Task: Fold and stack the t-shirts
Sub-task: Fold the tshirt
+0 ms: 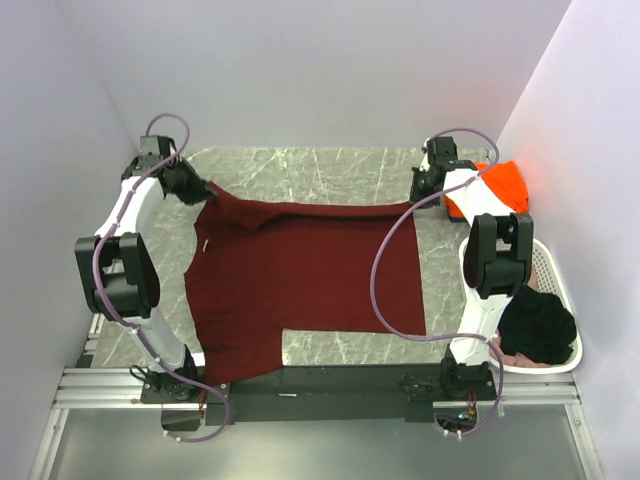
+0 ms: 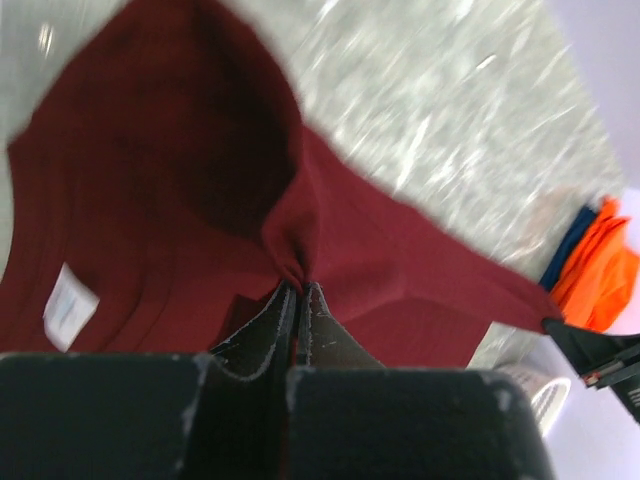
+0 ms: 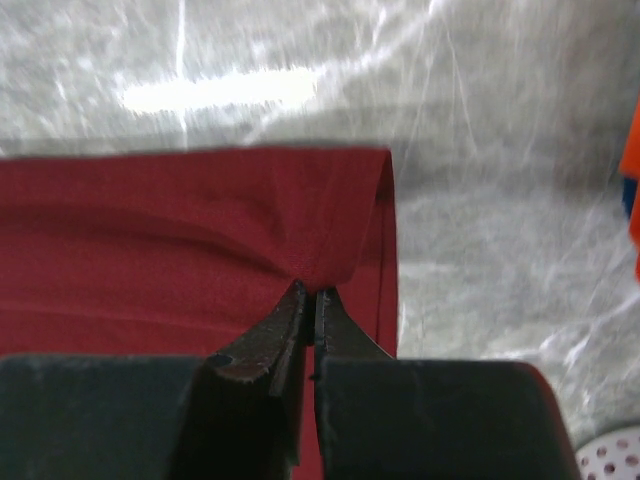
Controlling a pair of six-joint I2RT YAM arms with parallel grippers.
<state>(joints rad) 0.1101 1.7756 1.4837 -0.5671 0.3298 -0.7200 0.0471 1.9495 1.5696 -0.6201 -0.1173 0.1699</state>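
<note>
Overhead and wrist views of the folding station. A dark maroon short-sleeved cloth t-shirt (image 1: 300,280) lies spread across the middle of the grey marble-patterned desk (image 1: 330,170). Its white neck label (image 2: 70,305) faces up on the shirt's left side, and one sleeve reaches the desk's near edge at the shirt's near-left corner.

The left end effector (image 2: 301,288) is closed on a pinch of maroon cloth at the shirt's far-left corner, beside the neck opening; the fabric gathers into creases at its fingertips. The right end effector (image 3: 309,292) is likewise clamped on the shirt at its far-right corner, just inside a doubled-over edge. Between the two grips the shirt's far edge runs as a nearly straight line.

A bright orange cloth t-shirt (image 1: 495,185) lies on the desk just right of the maroon shirt's far-right corner. In the left wrist view, a strip of dark blue cloth (image 2: 567,245) shows against the orange one.

A white perforated plastic basket (image 1: 550,265) stands to the right of the maroon shirt. It holds a bunched black cloth garment (image 1: 537,325), with a sliver of pale pink cloth (image 1: 525,360) under it.
</note>
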